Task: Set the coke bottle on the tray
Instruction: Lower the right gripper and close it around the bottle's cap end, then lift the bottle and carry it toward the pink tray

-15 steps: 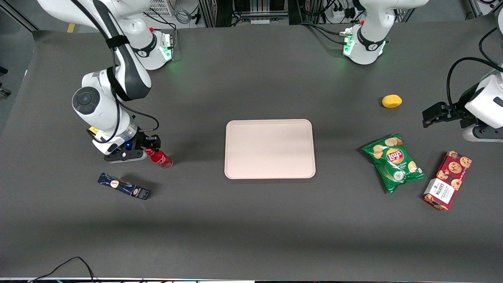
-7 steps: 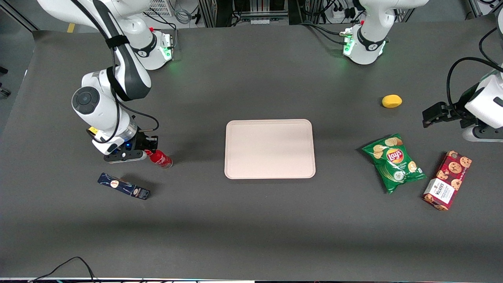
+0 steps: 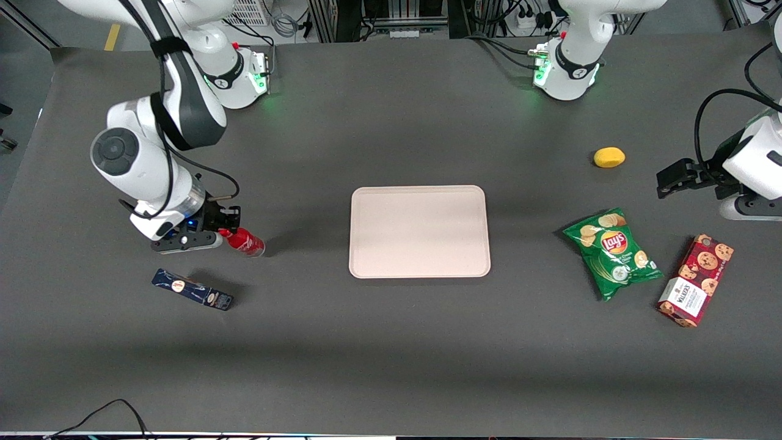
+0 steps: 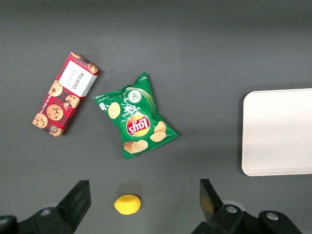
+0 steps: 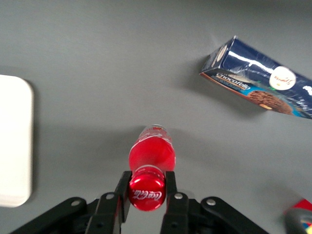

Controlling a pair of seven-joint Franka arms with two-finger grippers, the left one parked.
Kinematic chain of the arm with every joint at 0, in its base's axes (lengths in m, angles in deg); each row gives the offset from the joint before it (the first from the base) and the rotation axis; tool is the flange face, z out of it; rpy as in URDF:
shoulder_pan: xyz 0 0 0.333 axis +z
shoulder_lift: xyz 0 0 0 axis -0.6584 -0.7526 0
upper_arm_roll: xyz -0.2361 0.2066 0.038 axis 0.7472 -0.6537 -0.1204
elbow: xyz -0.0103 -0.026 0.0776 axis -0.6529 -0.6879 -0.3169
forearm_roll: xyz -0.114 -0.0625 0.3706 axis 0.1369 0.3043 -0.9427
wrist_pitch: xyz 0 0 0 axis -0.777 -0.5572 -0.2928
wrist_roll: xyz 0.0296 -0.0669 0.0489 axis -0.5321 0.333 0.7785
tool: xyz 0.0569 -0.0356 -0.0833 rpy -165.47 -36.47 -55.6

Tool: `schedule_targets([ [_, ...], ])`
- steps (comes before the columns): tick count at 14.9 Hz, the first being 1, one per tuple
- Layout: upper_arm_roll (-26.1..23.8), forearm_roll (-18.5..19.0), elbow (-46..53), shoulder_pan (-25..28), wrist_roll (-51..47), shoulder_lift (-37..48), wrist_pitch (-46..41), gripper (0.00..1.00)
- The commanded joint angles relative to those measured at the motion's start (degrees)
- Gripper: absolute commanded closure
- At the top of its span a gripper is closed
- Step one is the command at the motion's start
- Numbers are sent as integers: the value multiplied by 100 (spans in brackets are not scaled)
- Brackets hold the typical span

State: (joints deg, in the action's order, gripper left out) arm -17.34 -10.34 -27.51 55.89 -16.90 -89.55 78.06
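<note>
Clamped on the cap end of the coke bottle (image 5: 151, 156), the claw (image 5: 147, 187) has its two dark fingers (image 5: 123, 190) pressed against either side of the red cap (the white lettering on the cap top reads clearly in the right wrist view). From the front, the claw (image 3: 225, 227) sits at the working arm's end of the counter (image 3: 391, 342), and the coke bottle (image 3: 246, 242) slants out from it toward the tray (image 3: 419, 231), its clear base pointing that way. Whether the base touches the counter or hangs just above it cannot be told, though a shadow lies close beside it.

The tray lies flat in the middle of the counter, well apart from the bottle, and nothing rests on it. A dark blue oblong box (image 3: 192, 289) lies on the counter nearer the front camera than the claw, apart from the bottle; the right wrist view shows it (image 5: 263, 87) lying on its side.

Toward the parked arm's end lie a green chip bag (image 3: 613, 252), a red cookie box (image 3: 696, 280) beside it, and a small yellow lemon-like object (image 3: 609, 157) farther from the front camera than both.
</note>
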Motion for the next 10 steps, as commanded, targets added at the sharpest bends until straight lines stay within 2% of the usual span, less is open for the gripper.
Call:
schedule_targets([
  [1,-198,70,1017,32,-261,119,-1242,100],
  [6,-874,79,2003,40,-1042,67,-2149,100],
  [10,-1401,88,2670,207,-1929,-240,-2274,100],
])
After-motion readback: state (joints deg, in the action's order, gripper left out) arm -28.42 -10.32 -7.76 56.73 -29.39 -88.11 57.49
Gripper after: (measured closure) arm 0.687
